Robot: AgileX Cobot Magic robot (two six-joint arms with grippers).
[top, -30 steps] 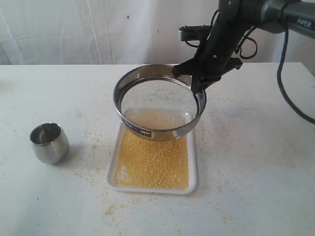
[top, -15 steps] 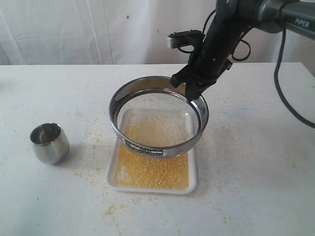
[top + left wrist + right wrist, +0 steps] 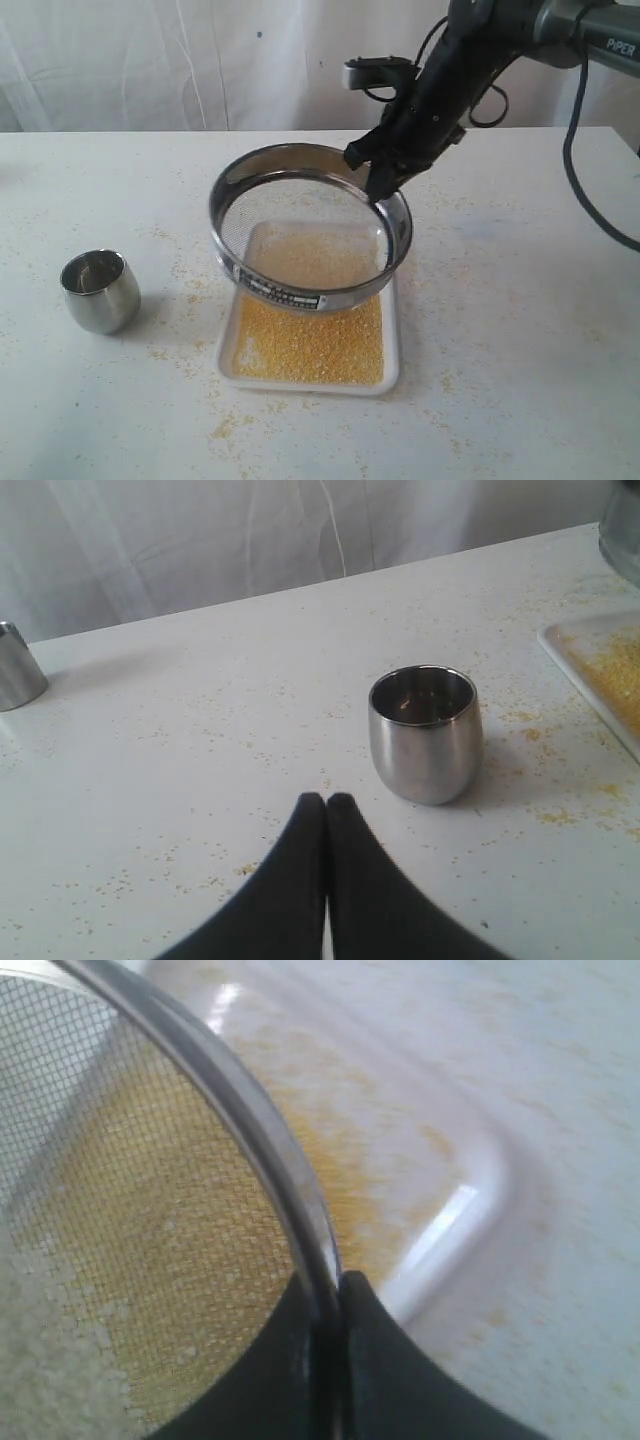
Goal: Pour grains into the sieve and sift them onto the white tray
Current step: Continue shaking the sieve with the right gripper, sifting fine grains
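The sieve [image 3: 300,292] hangs tilted above the white tray [image 3: 392,372], its label side low and toward the front. My right gripper [image 3: 372,178] is shut on the sieve's far rim [image 3: 262,1130], one finger inside the ring and one outside. Yellow grains [image 3: 310,340] cover the tray's floor, and a few pale ones lie on the mesh [image 3: 60,1360]. My left gripper [image 3: 326,802] is shut with nothing in it, low over the table a short way from the small steel cup [image 3: 425,735]. The left gripper does not show in the exterior view.
The steel cup [image 3: 99,290] stands upright left of the tray and looks empty. Spilled grains [image 3: 225,428] dot the white table around tray and cup. Another metal object [image 3: 18,666] stands at the far table edge in the left wrist view. A white curtain hangs behind.
The right gripper has carried the sieve leftward over the tray, a side-to-side shake. The tilt has changed. The cup has stayed put.
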